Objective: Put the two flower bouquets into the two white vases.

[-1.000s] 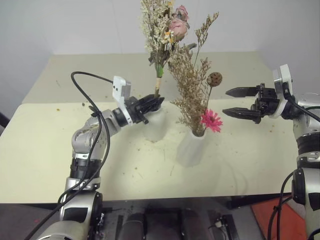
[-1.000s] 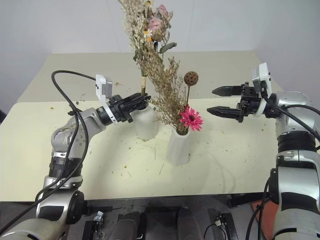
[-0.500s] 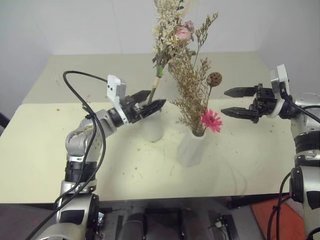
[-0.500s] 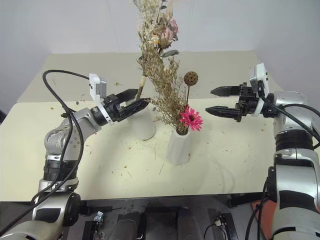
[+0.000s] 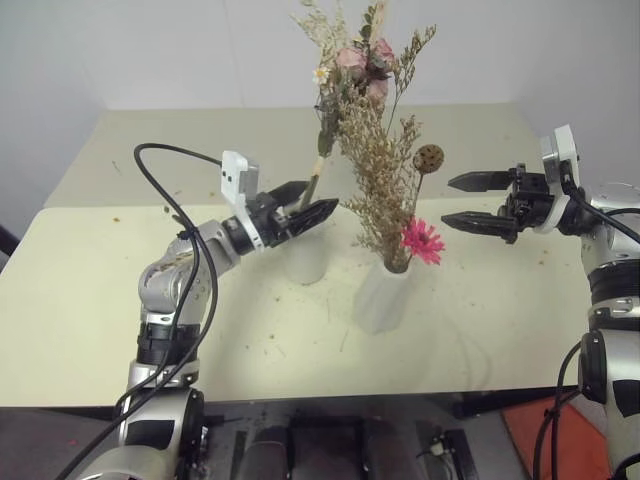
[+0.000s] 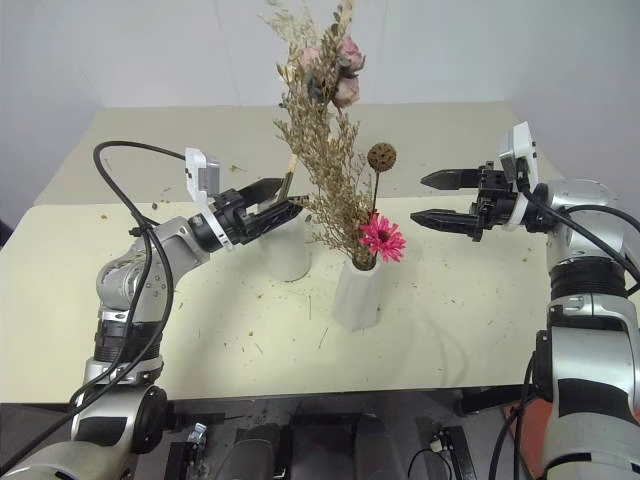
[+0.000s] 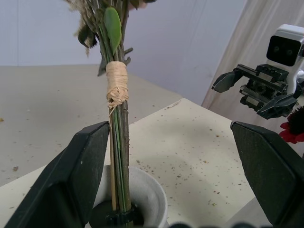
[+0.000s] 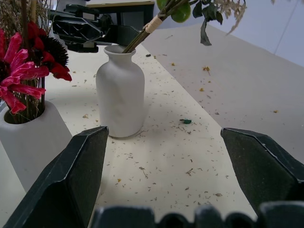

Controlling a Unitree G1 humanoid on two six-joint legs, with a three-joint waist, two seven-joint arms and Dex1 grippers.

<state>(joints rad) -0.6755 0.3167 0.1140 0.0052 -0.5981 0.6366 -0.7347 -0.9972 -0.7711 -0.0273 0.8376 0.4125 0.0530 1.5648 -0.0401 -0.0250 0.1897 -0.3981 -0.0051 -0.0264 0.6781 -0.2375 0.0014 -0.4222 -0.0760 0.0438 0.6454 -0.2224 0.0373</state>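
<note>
Left gripper [image 5: 308, 207] w/ fingers spread wide, one each side of the bound stems just above the bottle vase's neck, gripping nothing; in left wrist view one finger [image 7: 80, 175] sits right beside the stems, can't tell if touching, the other well clear. Right gripper [image 5: 470, 203] also wide open, empty, held level in the air off to the right of both vases, pointing back toward them. Pale yellow table [image 5: 90, 300] carries everything, its top strewn w/ dried plant crumbs. Dried tan bouquet [image 5: 385, 185] stands in the ribbed vase [image 5: 380, 295] near table centre, sprigs rising tall, pink flower [image 5: 423, 240] hanging at the rim on the right-gripper side, brown pod [image 5: 428, 158] up on a thin stem above it. Cream-pink bouquet [image 5: 355, 65] stands in the bottle vase [image 5: 305, 258], stems down the narrow neck, leaning toward the dried sprigs so the two tops overlap in the head views. Bottle vase sits just beside the ribbed one, on the left-arm side and a bit farther back, not touching. Tan wrap [image 7: 117, 84] binds the stems partway up, above the vase mouth. Green leaf [image 7: 113, 23] hangs above the wrap.
</note>
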